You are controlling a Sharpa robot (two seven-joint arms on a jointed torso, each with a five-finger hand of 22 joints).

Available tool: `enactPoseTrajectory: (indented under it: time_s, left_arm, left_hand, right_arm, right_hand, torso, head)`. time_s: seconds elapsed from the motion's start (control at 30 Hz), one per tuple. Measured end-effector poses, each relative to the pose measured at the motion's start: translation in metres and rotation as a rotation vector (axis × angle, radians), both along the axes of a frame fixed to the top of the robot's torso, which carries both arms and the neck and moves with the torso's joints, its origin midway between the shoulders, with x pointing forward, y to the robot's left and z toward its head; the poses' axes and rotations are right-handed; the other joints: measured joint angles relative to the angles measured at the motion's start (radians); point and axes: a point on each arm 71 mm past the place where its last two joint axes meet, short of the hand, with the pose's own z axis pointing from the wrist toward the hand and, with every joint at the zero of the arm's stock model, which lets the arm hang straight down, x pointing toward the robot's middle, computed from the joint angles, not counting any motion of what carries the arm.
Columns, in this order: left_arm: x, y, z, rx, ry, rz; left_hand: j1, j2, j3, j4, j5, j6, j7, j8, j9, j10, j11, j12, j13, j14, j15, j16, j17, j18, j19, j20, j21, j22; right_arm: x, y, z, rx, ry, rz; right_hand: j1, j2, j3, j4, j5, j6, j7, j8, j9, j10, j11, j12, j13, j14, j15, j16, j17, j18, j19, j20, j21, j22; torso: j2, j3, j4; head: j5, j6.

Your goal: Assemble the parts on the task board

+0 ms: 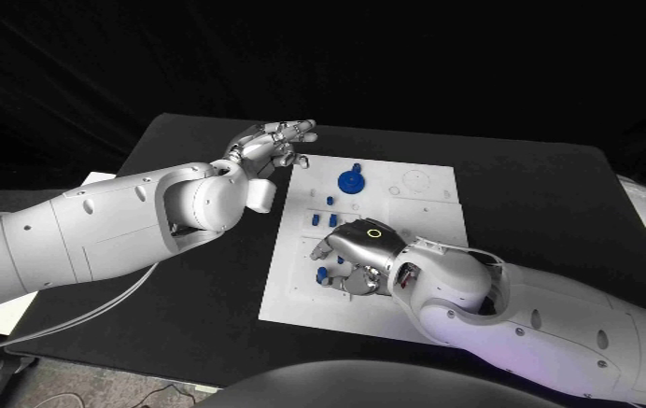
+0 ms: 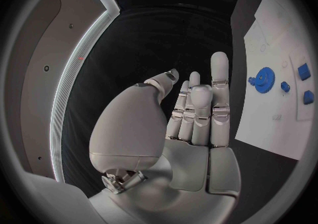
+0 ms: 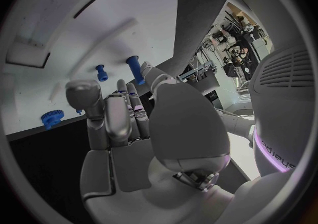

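Note:
The white task board (image 1: 417, 231) lies mid-table. A blue gear (image 1: 351, 180) sits on its far part, with small blue parts (image 1: 323, 218) just nearer. My right hand (image 1: 361, 257) lies low over the board's near left area, fingers among several blue pieces (image 1: 322, 276). In the right wrist view a blue peg (image 3: 134, 68) stands on the board (image 3: 132, 12) right at the thumb and fingertips (image 3: 124, 89); whether they grip it is unclear. My left hand (image 1: 276, 142) hovers off the board's far left corner, fingers straight and close together, holding nothing; the left wrist view shows that hand (image 2: 192, 113) and the gear (image 2: 265, 78).
The black table (image 1: 539, 193) extends to the right of the board. A rectangular recess (image 3: 46, 23) is cut in the board beyond the right hand. A second short blue peg (image 3: 100, 71) stands close to the fingers.

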Motion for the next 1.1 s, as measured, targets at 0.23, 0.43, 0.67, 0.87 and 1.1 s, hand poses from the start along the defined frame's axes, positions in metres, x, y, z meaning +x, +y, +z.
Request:
enactPoseTrajectory:
  time_s: [0.23,0.43,0.67,0.87,1.1]
  left_arm:
    - [0.000,0.002,0.000,0.002,0.001,0.003]
    - [0.000,0.004,0.000,0.004,0.003,0.005]
    - [-0.001,0.006,0.000,0.006,0.004,0.007]
    - [-0.001,0.006,-0.002,0.008,0.008,0.007]
    - [-0.001,0.005,-0.002,0.009,0.009,0.005]
  left_hand:
    - [0.000,0.000,0.000,0.000,0.000,0.000,0.000,0.004,0.000,-0.002,-0.002,0.000,0.000,-0.007,0.000,0.000,-0.003,0.000,0.000,0.000,0.000,-0.001]
    - [0.000,0.000,0.000,0.000,0.000,0.000,0.000,0.004,0.000,-0.004,-0.004,0.000,0.000,-0.007,0.000,0.000,-0.004,0.000,0.000,0.000,0.000,-0.001]
    - [0.000,0.000,0.000,0.000,0.000,0.000,0.000,0.004,0.000,-0.004,-0.004,0.000,0.000,-0.007,0.000,0.000,-0.004,0.000,0.000,0.000,0.000,-0.001]
    - [0.000,0.000,0.000,0.000,0.000,0.000,0.000,0.004,0.000,-0.004,-0.004,0.006,0.001,-0.007,0.000,0.000,-0.004,0.000,0.000,0.000,0.000,-0.001]
    - [0.000,0.000,0.000,0.000,0.000,0.000,0.000,0.004,0.000,-0.004,-0.004,0.006,0.001,-0.007,0.000,0.000,-0.005,0.000,0.000,0.000,0.000,-0.001]
  right_arm:
    - [-0.003,-0.015,0.007,0.060,-0.036,-0.030]
    - [-0.006,-0.057,0.022,0.127,-0.047,-0.099]
    - [0.003,-0.128,0.044,0.211,0.044,-0.286]
    - [0.003,-0.170,0.044,0.213,0.139,-0.430]
    - [-0.006,-0.187,0.027,0.142,0.241,-0.544]
  right_hand:
    - [0.016,0.008,-0.045,0.007,0.000,0.000,0.000,0.000,0.002,0.017,-0.006,0.040,0.003,0.000,0.000,0.000,-0.010,0.000,0.000,0.000,0.000,0.003]
    - [0.028,0.020,-0.063,0.016,0.000,0.024,-0.012,0.002,0.005,0.111,-0.020,0.098,0.010,-0.002,-0.006,-0.005,-0.016,0.000,0.009,-0.008,0.013,0.027]
    - [0.024,0.031,-0.074,0.037,0.062,0.059,-0.020,0.011,0.008,0.305,-0.039,0.211,0.067,0.000,-0.037,0.119,0.173,-0.017,0.084,-0.033,0.168,0.240]
    - [-0.074,0.019,-0.162,0.090,0.139,0.085,-0.056,0.048,0.018,0.455,-0.097,0.570,0.437,-0.002,-0.067,0.150,0.211,-0.030,0.105,-0.065,0.222,0.307]
    - [-0.112,0.060,-0.292,0.149,0.224,0.077,-0.070,0.113,0.045,0.477,-0.098,1.093,1.011,0.002,-0.078,0.226,0.249,-0.048,0.111,-0.072,0.288,0.403]
  torso:
    - [-0.001,-0.0001,-0.0013]
    - [-0.001,-0.0012,-0.0078]
    - [-0.006,-0.0048,-0.0196]
    - [-0.008,-0.0069,-0.0348]
    - [-0.010,-0.0064,-0.0527]
  head:
    - [-0.007,0.007]
    - [-0.023,0.017]
    - [-0.066,0.033]
    - [-0.099,0.041]
    - [-0.120,0.046]
